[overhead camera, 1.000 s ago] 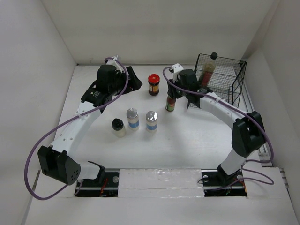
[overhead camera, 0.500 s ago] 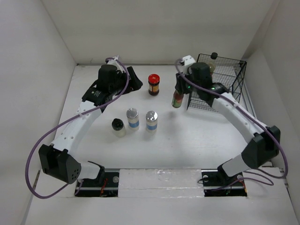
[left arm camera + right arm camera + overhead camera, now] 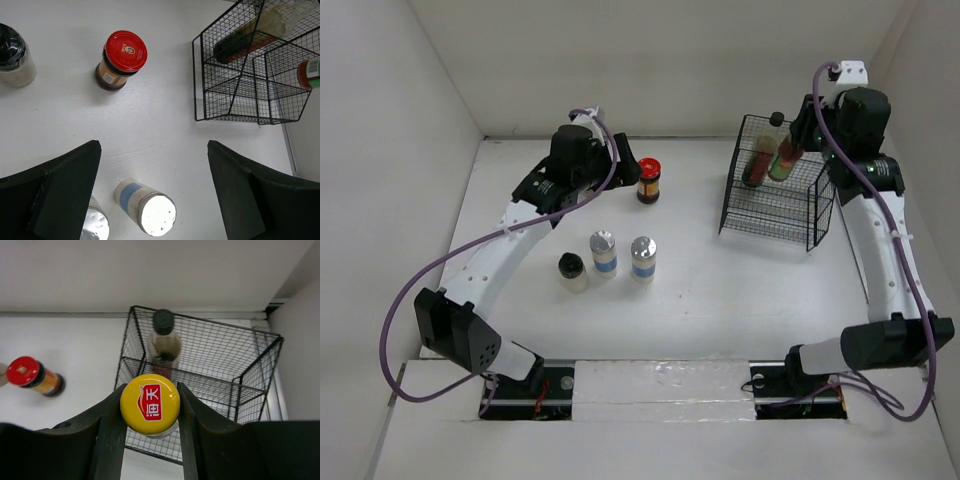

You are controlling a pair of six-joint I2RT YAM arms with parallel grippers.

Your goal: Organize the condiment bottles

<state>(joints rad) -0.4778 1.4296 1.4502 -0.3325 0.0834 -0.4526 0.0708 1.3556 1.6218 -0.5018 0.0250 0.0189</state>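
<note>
Open table in the middle, crowding at the basket

The wire basket (image 3: 775,195) sits close to the right wall, leaving only a narrow strip there. Its open top is partly taken: the brown sauce bottle (image 3: 763,150) leans in its rear-left part, and the right gripper (image 3: 150,390) hangs over it, clamped on the yellow-topped bottle (image 3: 150,403). The basket's front and right parts show bare wire. A broad bare stretch of table (image 3: 720,280) runs between the basket and the two shakers (image 3: 604,252) with the black-capped jar (image 3: 573,271) – wide enough for an arm. The red-lidded jar (image 3: 648,180) stands alone at the rear, the left gripper (image 3: 152,150) near it with its jaws spread wide.
</note>
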